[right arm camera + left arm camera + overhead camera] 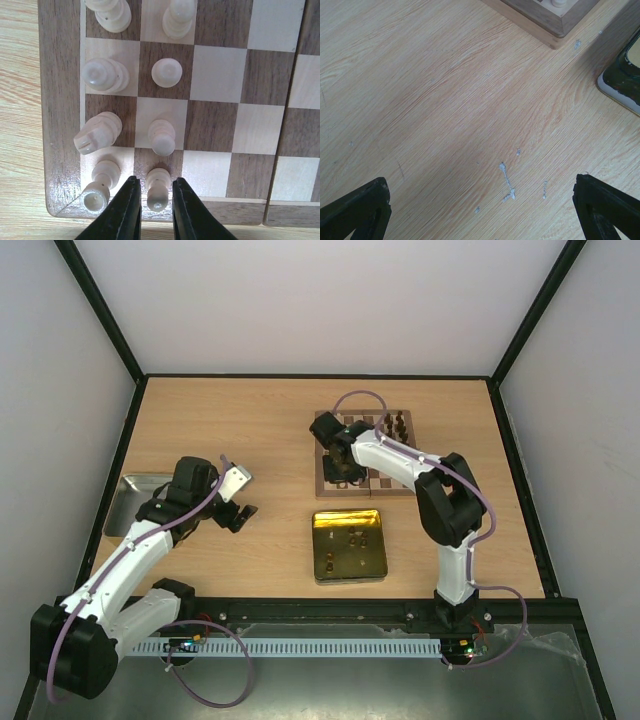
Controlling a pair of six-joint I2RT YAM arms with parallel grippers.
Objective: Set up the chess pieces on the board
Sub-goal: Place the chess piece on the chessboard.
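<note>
R gripper (156, 186) is low at a corner of the board (60, 100). Its fingers are narrowly parted either side of a pale pawn (158, 192), which stands upright on a dark square in the edge row. A thin sliver of gap shows each side, so it is not clamped on the pawn. L gripper (480, 210) hangs wide open over bare table, holding nothing.

Containers: a gold tin (350, 514) sits just in front of the board, near side, w/ a few loose dark pieces (354, 538) lying inside. A grey tray (130, 490) sits at the table's left edge, partly under the L arm (140, 540); can't make out its contents.

On the board, pale pieces (102, 75) stand in two lines by the corner, one per square, eight incl. the pawn. A dark group (395, 423) stands at the far right end.

Surface: the table (220, 430) is pale wood-grain, w/ small white scuffs (507, 180) under the L gripper. White walls (330, 300) and black frame posts (100, 310) enclose it.

R arm (400, 455) stretches across the board, hiding the mid squares from above.
</note>
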